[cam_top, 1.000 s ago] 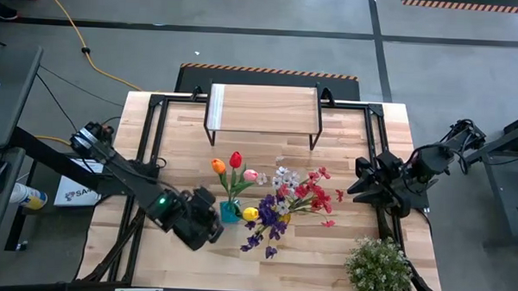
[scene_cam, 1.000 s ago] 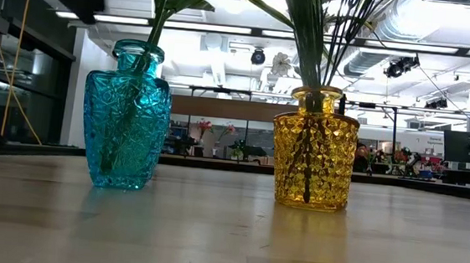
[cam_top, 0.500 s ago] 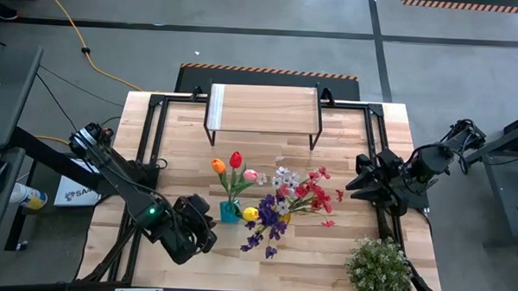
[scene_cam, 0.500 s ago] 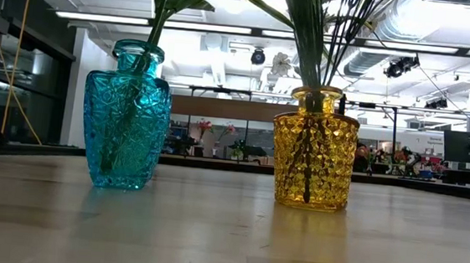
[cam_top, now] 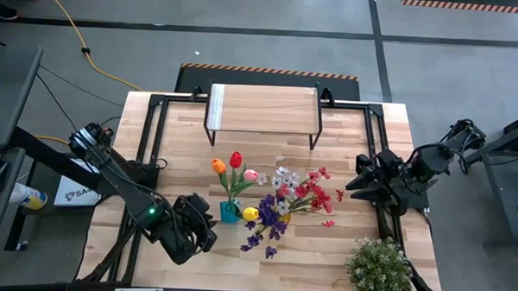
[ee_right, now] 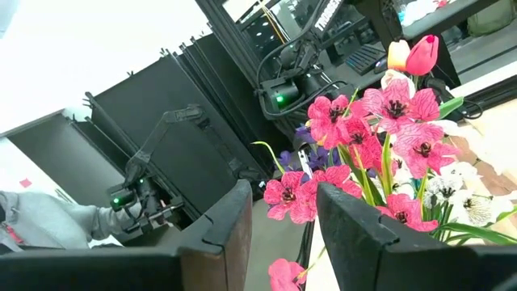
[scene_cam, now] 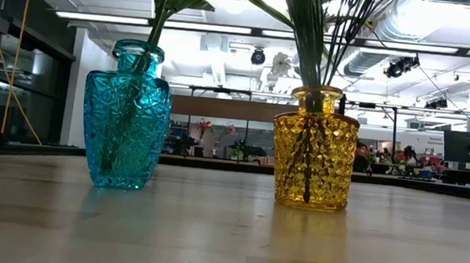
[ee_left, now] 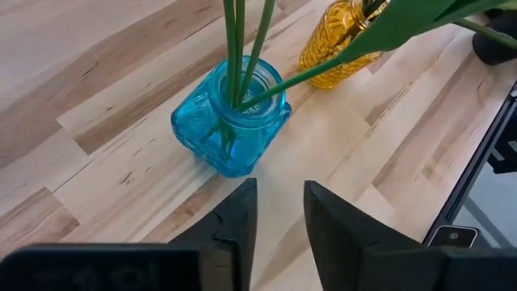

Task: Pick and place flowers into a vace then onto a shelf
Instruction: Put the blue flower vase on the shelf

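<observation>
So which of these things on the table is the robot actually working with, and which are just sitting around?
Part of the job:
- blue vase holding tulips
- yellow vase holding sprays
- shelf, with nothing on it yet
- left gripper, open beside the blue vase

Just sitting around:
- potted plant at the table's corner

Little legible text is found. In the high view, dark capitals beginning "SA" are seen on a white box (cam_top: 74,191) left of the worktop (cam_top: 346,131), the rest being hidden by the left arm. Nothing readable is carried by the vases, the shelf, or the room behind.
</observation>
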